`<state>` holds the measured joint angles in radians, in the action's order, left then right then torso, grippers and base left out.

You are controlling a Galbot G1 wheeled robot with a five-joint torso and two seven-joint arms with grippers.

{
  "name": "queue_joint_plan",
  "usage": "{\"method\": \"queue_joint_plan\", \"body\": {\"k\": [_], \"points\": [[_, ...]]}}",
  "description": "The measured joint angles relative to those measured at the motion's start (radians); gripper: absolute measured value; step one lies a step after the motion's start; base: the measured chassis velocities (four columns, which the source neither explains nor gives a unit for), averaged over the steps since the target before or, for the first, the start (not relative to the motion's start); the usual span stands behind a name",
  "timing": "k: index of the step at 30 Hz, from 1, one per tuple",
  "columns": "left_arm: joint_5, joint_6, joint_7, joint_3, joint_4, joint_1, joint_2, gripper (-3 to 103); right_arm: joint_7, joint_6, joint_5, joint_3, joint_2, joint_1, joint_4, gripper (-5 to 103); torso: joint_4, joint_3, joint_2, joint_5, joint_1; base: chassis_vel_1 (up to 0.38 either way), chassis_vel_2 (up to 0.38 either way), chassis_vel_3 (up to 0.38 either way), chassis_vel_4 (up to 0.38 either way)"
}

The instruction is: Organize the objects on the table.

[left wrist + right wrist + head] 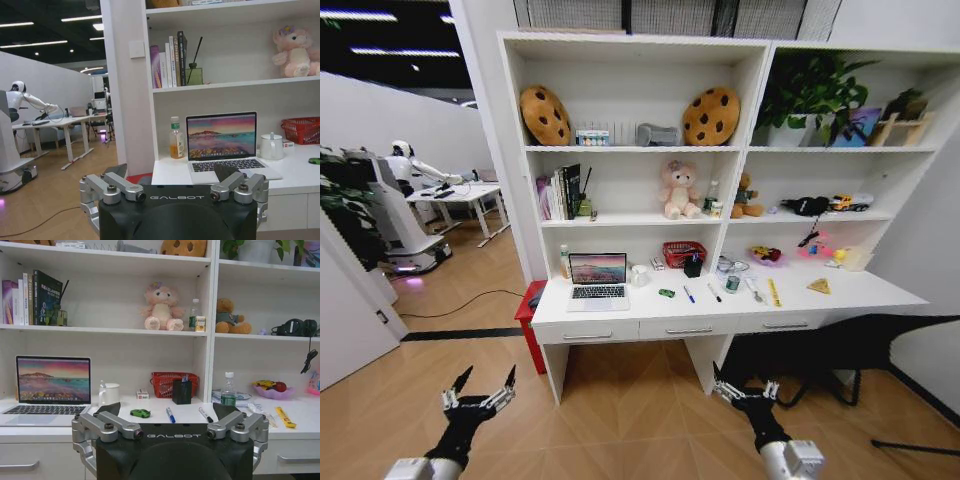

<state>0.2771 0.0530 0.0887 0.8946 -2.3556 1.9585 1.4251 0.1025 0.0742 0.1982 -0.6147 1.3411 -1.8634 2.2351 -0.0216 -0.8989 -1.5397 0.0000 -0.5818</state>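
White table (620, 318) carries the laptop (598, 281); right of it, a green car (666, 293) and pens (689, 294), small and blurry. Both my left gripper (480, 392) and right gripper (742, 388) hang spread before it.

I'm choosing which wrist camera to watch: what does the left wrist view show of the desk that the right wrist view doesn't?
Left wrist view alone: an orange drink bottle beside the laptop, and the left gripper, open. Right wrist view alone: a blue pen, a dark pen, a yellow ruler, a black pen holder and the right gripper, open. Both: the laptop, white mug, red basket and green toy car.
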Motion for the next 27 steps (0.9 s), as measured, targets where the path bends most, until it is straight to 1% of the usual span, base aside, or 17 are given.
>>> {"method": "queue_joint_plan", "body": {"k": [1, 4, 7, 11, 16, 19, 20, 21, 23, 27], "points": [[0.000, 0.000, 0.000, 0.000, 0.000, 0.000, 0.000, 98, 0.000, 0.000, 0.000, 0.000, 0.000, 0.000, 0.000, 100, 0.0000, 0.000, 0.000, 0.0000, 0.000, 0.000, 0.000, 0.000, 0.000], [-0.007, 0.000, -0.001, -0.002, -0.002, 0.002, 0.006, 98, 0.001, 0.038, -0.004, -0.007, 0.005, 0.005, -0.009, 100, 0.0000, 0.000, 0.000, 0.0000, 0.000, 0.000, 0.000, 0.000, 0.000], [-0.009, 0.000, -0.003, -0.002, -0.004, 0.003, 0.007, 98, 0.002, 0.060, -0.013, -0.012, 0.009, 0.005, -0.015, 100, 0.0000, 0.000, 0.000, 0.0001, 0.000, 0.000, 0.000, 0.000, 0.000], [-0.013, 0.000, -0.006, -0.001, -0.006, 0.005, 0.007, 98, 0.001, 0.078, -0.024, -0.014, 0.019, 0.003, -0.021, 100, 0.0000, 0.000, 0.000, 0.0000, 0.000, 0.000, 0.000, 0.000, 0.000], [-0.013, 0.001, -0.009, 0.001, -0.016, 0.007, 0.005, 98, -0.002, 0.076, -0.025, -0.010, 0.025, -0.002, -0.014, 100, -0.0001, 0.000, 0.000, 0.0000, 0.000, 0.000, 0.000, 0.000, 0.000], [-0.013, 0.003, -0.013, 0.001, -0.026, 0.007, 0.004, 97, -0.016, 0.063, -0.019, -0.009, 0.029, -0.011, -0.007, 100, -0.0001, 0.000, 0.000, 0.0000, 0.000, 0.000, 0.000, 0.000, 0.000], [-0.013, 0.004, -0.013, 0.000, -0.027, 0.007, 0.006, 96, -0.023, 0.061, -0.018, -0.009, 0.029, -0.014, -0.007, 100, -0.0001, 0.000, 0.000, 0.0000, 0.000, 0.000, 0.000, 0.000, 0.000], [-0.013, 0.004, -0.013, 0.000, -0.027, 0.007, 0.006, 96, -0.023, 0.061, -0.018, -0.009, 0.029, -0.014, -0.007, 100, -0.0001, 0.000, 0.000, 0.0000, 0.000, 0.000, 0.000, 0.000, 0.000], [-0.016, 0.004, -0.014, -0.005, -0.025, 0.008, 0.008, 99, -0.031, 0.061, -0.018, -0.010, 0.031, -0.015, -0.007, 100, 0.0000, 0.000, 0.000, 0.0000, 0.000, 0.000, 0.000, 0.000, 0.000], [-0.022, 0.004, -0.015, -0.011, -0.021, 0.007, 0.007, 97, -0.032, 0.062, -0.018, -0.010, 0.031, -0.009, -0.005, 100, -0.0001, 0.000, 0.000, 0.0000, 0.000, -0.013, 0.009, 0.005, -0.013]]}}
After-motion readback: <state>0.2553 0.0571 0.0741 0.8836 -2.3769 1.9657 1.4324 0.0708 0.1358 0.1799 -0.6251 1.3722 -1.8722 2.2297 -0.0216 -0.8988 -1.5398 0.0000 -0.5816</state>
